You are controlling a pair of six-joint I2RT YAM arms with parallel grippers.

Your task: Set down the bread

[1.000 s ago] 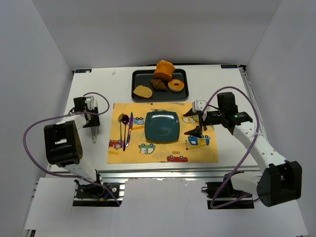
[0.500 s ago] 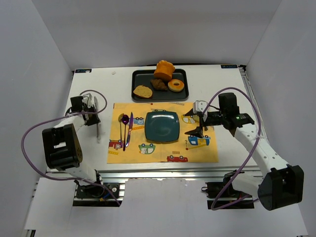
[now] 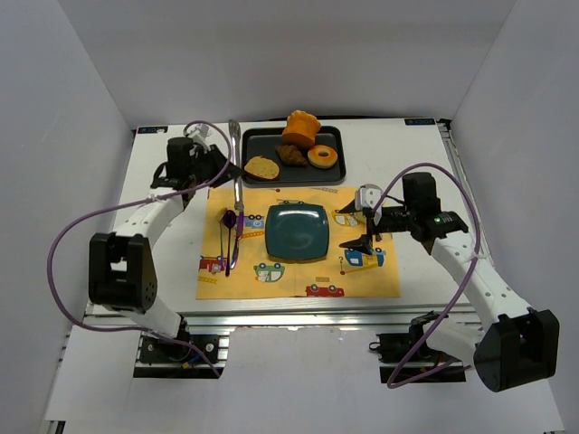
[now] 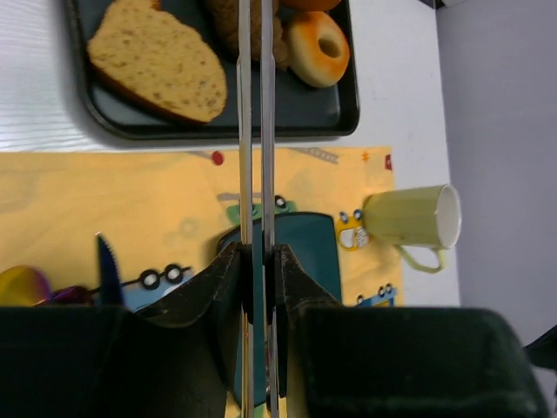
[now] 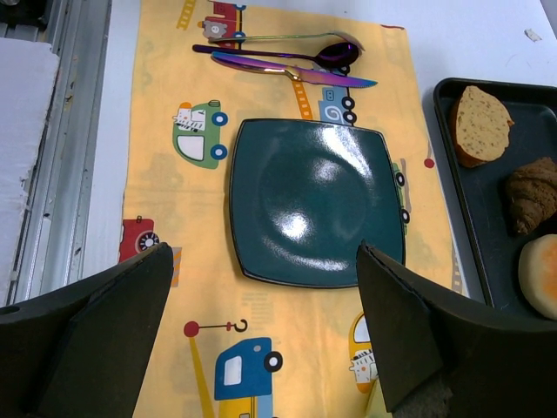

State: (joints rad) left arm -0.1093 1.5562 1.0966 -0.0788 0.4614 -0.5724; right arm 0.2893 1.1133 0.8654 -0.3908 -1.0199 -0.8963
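Golden-tan bread (image 3: 261, 167) lies flat in the near-left corner of the black tray (image 3: 336, 136) at the far side of the table. Its long axis runs roughly left to right, slanting a little in the left wrist view. The croissant (image 3: 291, 155) and the donut (image 3: 323, 157) sit to its right.

The left gripper (image 4: 257, 252) is clamped down on a pair of steel tongs (image 4: 244, 131). The two blades stand close together and run near to far, out past the top of the wrist view, so the tips cannot be seen.

From overhead the tongs appear just left of the bread, along the tray's left edge. In the wrist view they cross the tray to the right of the bread instead. They are raised off the table, so the true sideways offset cannot be told, only that it is small.

The right gripper (image 3: 355, 226) hangs with its jaws spread wide and nothing between them, over the yellow placemat (image 3: 298, 280) right of the teal plate (image 3: 297, 231). It is well apart from the bread.

The left arm is plainly the nearer one. Its next move likely needs the blades parted and brought down across the slice's short axis.
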